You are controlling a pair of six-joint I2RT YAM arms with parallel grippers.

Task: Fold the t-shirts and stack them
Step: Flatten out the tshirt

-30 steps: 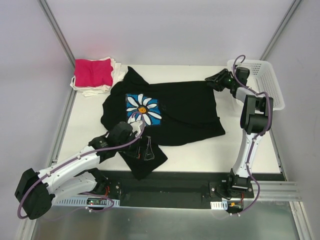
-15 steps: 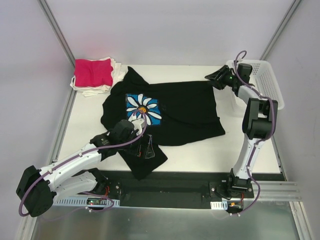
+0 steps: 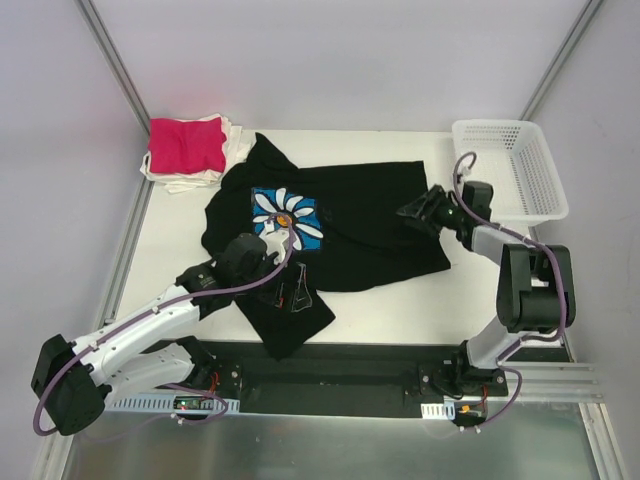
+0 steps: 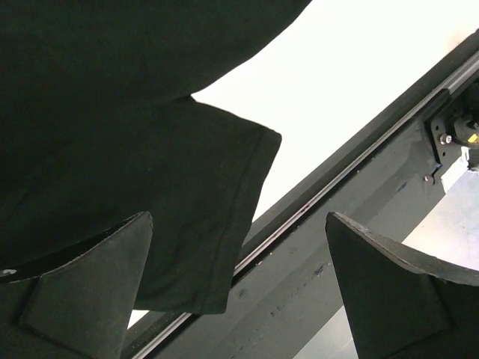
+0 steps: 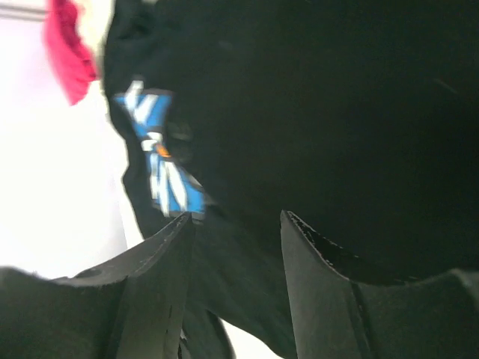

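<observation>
The left arm (image 3: 140, 325) and right arm (image 3: 485, 240) are white-shelled with black joints, purple cables (image 3: 228, 291), and seemingly matte black jaws.

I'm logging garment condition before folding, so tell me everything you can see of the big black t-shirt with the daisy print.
The black cotton-looking t-shirt lies unfolded, print up and slightly rumpled, on the white table. A blue square print with a white, orange-centred daisy marks its chest. One short sleeve points far-left; the other stitched-hemmed sleeve overhangs the table's near edge. The left gripper, jaws wide, hovers over that sleeve; the right gripper, jaws apart, over the opposite side. Contact cannot be told.
</observation>
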